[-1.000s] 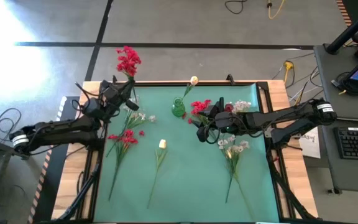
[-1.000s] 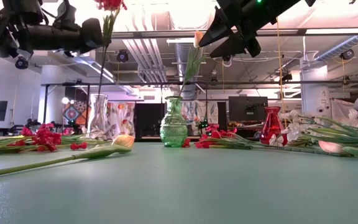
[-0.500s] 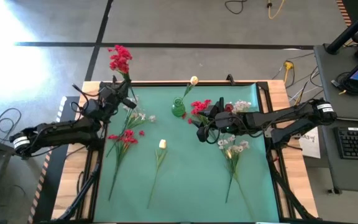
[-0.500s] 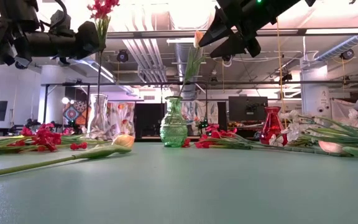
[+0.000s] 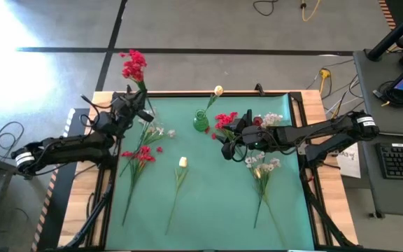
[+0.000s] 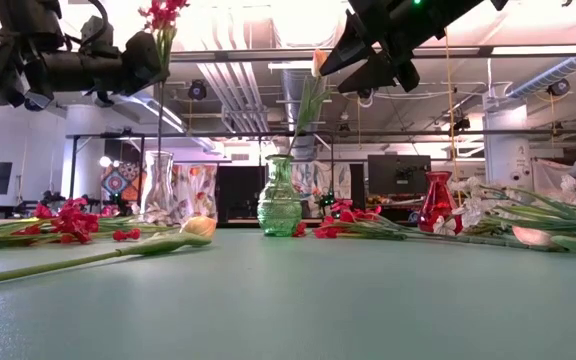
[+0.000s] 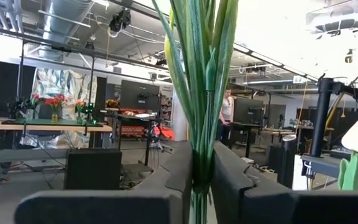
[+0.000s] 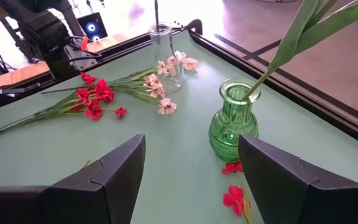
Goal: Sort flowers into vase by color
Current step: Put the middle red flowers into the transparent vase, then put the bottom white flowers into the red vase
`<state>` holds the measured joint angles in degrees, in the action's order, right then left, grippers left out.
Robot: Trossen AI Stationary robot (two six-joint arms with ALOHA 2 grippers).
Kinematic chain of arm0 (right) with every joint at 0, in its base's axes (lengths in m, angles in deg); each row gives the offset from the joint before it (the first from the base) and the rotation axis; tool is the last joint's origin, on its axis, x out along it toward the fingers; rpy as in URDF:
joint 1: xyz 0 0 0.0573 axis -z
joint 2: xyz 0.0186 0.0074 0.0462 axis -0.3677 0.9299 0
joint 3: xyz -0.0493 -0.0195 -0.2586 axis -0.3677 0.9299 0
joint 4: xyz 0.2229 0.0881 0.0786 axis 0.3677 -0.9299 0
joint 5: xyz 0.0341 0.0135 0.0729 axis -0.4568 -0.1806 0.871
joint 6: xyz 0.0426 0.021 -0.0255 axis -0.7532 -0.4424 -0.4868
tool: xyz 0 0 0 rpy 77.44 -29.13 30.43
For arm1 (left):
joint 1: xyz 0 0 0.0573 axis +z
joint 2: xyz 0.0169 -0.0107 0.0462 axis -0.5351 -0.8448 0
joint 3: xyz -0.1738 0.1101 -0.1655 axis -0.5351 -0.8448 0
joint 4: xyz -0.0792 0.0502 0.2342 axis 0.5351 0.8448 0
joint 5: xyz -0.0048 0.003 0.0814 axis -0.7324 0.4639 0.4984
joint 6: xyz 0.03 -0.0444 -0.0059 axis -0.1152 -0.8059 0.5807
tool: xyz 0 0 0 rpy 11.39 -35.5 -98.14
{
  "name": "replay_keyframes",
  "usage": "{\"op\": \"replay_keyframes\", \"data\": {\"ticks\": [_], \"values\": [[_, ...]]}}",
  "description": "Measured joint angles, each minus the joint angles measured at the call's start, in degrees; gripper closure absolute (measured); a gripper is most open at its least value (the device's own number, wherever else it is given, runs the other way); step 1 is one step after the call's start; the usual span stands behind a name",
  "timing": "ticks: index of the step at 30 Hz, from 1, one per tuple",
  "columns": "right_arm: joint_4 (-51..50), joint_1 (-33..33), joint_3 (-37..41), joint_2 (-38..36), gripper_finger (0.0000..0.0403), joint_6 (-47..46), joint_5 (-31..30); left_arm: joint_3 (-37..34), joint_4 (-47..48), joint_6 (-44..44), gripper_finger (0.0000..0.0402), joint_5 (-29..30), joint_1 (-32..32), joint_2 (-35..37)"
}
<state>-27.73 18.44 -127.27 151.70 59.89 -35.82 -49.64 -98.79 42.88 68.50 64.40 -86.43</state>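
Low in the high view, lying flat on the desk (image 5: 215, 217): a cream-yellow bud (image 5: 182, 162), loose red blooms (image 5: 140, 155), pale sprays (image 5: 261, 166). Not sorted yet.

Middle right: right gripper (image 5: 226, 148) hovering, jaws released, holding nothing, same spot as before.

Upper left: left gripper (image 5: 130, 106), jaws clenched on the red flower (image 5: 133, 64). Shifted a little left in the last second, now almost stopped. Stem hanging straight down to the mouth of the clear vase (image 6: 158, 185). Probably ready to drop in.

Farther back: green vase (image 5: 200, 122), already holding one cream bud.
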Motion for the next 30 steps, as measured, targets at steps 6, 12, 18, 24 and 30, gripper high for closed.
{"op": "replay_keyframes", "data": {"ticks": [6,12,18,24,30], "values": [[0.00,0.00,0.00,0.00,0.0154,0.02,0.00,0.00,0.13,0.19,0.0336,0.00,0.00,0.00],[0.00,0.00,0.00,0.00,0.0154,0.02,0.00,0.00,3.61,-0.49,0.0298,-0.16,-0.44,0.14],[0.00,0.00,0.00,0.00,0.0154,0.02,0.02,0.00,5.29,-1.34,0.0252,-0.24,-1.12,0.15],[-0.04,-0.03,0.00,0.00,0.0154,0.02,0.16,0.02,8.16,-1.32,0.0200,-0.24,-2.63,0.50],[-0.09,-0.67,0.00,0.00,0.0154,-1.01,3.37,0.02,22.48,-1.58,0.0153,-0.22,-4.36,4.14]]}}
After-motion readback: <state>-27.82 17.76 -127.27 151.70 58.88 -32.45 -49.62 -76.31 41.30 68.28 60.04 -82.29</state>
